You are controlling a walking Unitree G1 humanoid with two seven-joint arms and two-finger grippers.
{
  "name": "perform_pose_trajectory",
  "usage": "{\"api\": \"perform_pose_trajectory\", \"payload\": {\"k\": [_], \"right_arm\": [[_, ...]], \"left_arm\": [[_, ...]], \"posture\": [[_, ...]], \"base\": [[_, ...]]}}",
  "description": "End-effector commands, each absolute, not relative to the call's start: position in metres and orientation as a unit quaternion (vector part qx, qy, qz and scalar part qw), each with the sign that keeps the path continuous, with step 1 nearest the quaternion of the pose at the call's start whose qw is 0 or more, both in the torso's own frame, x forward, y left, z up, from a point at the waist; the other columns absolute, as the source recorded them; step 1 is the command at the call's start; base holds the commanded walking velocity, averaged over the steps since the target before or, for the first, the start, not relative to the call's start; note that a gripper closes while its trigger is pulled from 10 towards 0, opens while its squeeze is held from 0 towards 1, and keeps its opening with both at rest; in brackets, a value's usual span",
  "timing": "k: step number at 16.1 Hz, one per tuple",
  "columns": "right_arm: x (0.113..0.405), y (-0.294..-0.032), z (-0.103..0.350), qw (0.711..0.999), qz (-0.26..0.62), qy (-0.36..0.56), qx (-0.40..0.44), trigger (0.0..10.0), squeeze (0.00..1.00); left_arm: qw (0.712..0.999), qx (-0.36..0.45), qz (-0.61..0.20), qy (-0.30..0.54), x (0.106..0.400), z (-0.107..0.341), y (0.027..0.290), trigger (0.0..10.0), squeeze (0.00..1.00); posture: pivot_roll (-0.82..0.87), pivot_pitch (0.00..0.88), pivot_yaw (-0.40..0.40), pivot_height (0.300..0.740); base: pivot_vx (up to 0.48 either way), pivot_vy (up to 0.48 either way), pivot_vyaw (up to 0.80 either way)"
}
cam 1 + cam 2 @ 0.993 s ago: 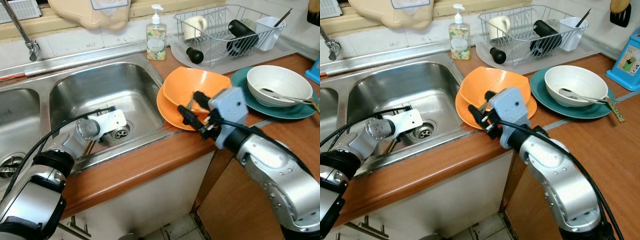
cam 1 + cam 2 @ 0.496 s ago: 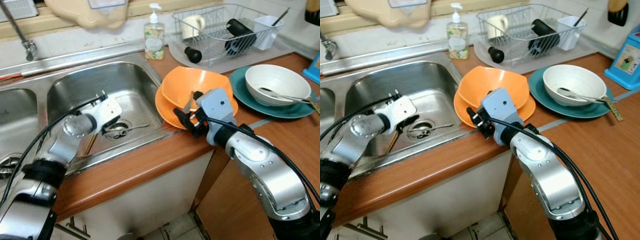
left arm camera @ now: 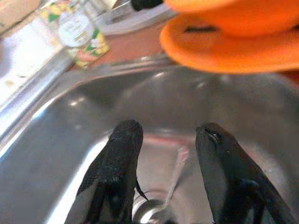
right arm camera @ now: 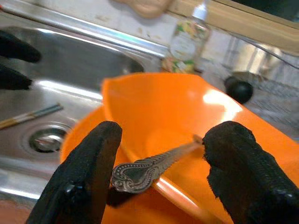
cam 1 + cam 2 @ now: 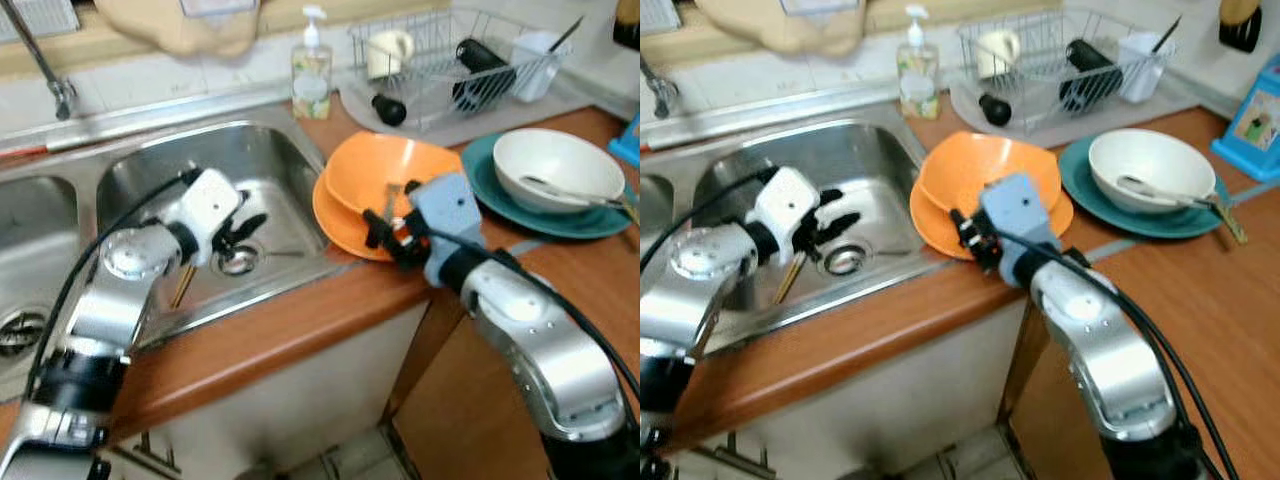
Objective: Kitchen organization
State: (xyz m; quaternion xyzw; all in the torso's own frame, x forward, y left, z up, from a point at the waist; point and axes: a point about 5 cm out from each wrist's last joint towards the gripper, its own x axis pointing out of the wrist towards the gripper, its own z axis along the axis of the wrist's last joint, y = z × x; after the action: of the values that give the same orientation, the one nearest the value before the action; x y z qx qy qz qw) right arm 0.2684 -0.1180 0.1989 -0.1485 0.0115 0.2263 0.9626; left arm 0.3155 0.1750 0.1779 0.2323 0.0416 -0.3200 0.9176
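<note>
Sink (image 5: 150,180): steel basin; left gripper (image 3: 170,175) hangs over the drain, jaws spread, empty.
Orange bowls (image 5: 385,175): stacked on the table edge beside the sink.
Right gripper (image 4: 161,179): jaws parted, empty, astride the ornate spoon handle.
Spoon (image 4: 154,165): lies in the bowl, handle end toward the right jaws, long axis running away from them; right arm nearer.

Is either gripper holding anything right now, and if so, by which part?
Nothing is held. The right gripper is open around the spoon handle in the orange bowl; the left gripper hangs open over the sink.
</note>
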Motion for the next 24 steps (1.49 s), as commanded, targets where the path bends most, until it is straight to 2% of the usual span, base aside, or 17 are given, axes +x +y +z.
{"api": "perform_pose_trajectory", "payload": {"k": [1, 4, 9, 11, 12, 13, 14, 15, 16, 17, 18, 19, 20, 24], "right_arm": [[0.267, -0.126, 0.2, 0.967, 0.205, 0.014, -0.153, 10.0, 0.0], [0.263, -0.137, 0.203, 0.97, 0.188, 0.016, -0.154, 10.0, 0.0], [0.256, -0.161, 0.205, 0.98, 0.142, 0.02, -0.135, 10.0, 0.0], [0.255, -0.166, 0.202, 0.986, 0.132, 0.023, -0.104, 7.5, 0.0], [0.255, -0.165, 0.201, 0.987, 0.134, 0.022, -0.088, 3.0, 0.0], [0.255, -0.164, 0.199, 0.987, 0.143, 0.022, -0.067, 0.0, 0.0], [0.254, -0.161, 0.198, 0.986, 0.154, 0.023, -0.055, 0.0, 0.0], [0.254, -0.158, 0.195, 0.984, 0.168, 0.027, -0.043, 0.2, 0.0], [0.254, -0.156, 0.194, 0.983, 0.175, 0.028, -0.04, 0.9, 0.0], [0.254, -0.155, 0.194, 0.983, 0.177, 0.029, -0.04, 0.9, 0.0], [0.255, -0.155, 0.193, 0.982, 0.182, 0.03, -0.04, 3.8, 0.0], [0.255, -0.155, 0.193, 0.982, 0.183, 0.031, -0.041, 7.2, 0.0], [0.256, -0.156, 0.192, 0.982, 0.181, 0.033, -0.044, 10.0, 0.0], [0.259, -0.16, 0.189, 0.982, 0.176, 0.037, -0.05, 10.0, 0.0]], "left_arm": [[0.917, 0.216, -0.333, 0.038, 0.31, 0.183, 0.172, 10.0, 0.0], [0.909, 0.177, -0.377, 0.03, 0.292, 0.184, 0.159, 10.0, 0.0], [0.909, 0.115, -0.399, 0.025, 0.275, 0.185, 0.144, 10.0, 0.0], [0.905, 0.111, -0.409, 0.033, 0.27, 0.182, 0.136, 10.0, 0.0], [0.904, 0.109, -0.412, 0.034, 0.269, 0.182, 0.133, 10.0, 0.0], [0.904, 0.104, -0.414, 0.032, 0.269, 0.182, 0.129, 10.0, 0.0], [0.904, 0.097, -0.416, 0.033, 0.268, 0.183, 0.127, 10.0, 0.0], [0.903, 0.098, -0.418, 0.035, 0.267, 0.183, 0.125, 10.0, 0.0], [0.902, 0.099, -0.419, 0.035, 0.267, 0.184, 0.124, 10.0, 0.0], [0.902, 0.099, -0.419, 0.035, 0.267, 0.184, 0.123, 10.0, 0.0], [0.902, 0.098, -0.419, 0.032, 0.267, 0.186, 0.122, 10.0, 0.0], [0.902, 0.098, -0.418, 0.032, 0.267, 0.186, 0.122, 10.0, 0.0], [0.903, 0.098, -0.418, 0.032, 0.267, 0.187, 0.122, 10.0, 0.0], [0.9, 0.097, -0.423, 0.032, 0.266, 0.187, 0.118, 10.0, 0.0]], "posture": [[-0.18, 0.0, 0.066, 0.74], [-0.19, 0.0, 0.074, 0.74], [-0.2, 0.0, 0.081, 0.74], [-0.2, 0.0, 0.082, 0.74], [-0.2, 0.0, 0.082, 0.74], [-0.2, 0.0, 0.081, 0.74], [-0.2, 0.0, 0.081, 0.74], [-0.2, 0.0, 0.081, 0.74], [-0.19, 0.0, 0.08, 0.74], [-0.19, 0.0, 0.08, 0.74], [-0.19, 0.0, 0.08, 0.74], [-0.19, 0.0, 0.078, 0.74], [-0.18, 0.0, 0.078, 0.74], [-0.18, 0.0, 0.076, 0.74]], "base": [[0.0, 0.0, 0.0], [0.0, 0.0, 0.0], [0.0, 0.0, 0.0], [0.0, 0.0, 0.0], [0.0, 0.0, 0.0], [0.0, 0.0, 0.0], [0.0, 0.0, 0.0], [0.0, 0.0, 0.0], [0.0, 0.0, 0.0], [0.0, 0.0, 0.0], [0.0, 0.0, 0.0], [0.0, 0.0, 0.0], [0.0, 0.0, 0.0], [0.0, 0.0, 0.0]]}}
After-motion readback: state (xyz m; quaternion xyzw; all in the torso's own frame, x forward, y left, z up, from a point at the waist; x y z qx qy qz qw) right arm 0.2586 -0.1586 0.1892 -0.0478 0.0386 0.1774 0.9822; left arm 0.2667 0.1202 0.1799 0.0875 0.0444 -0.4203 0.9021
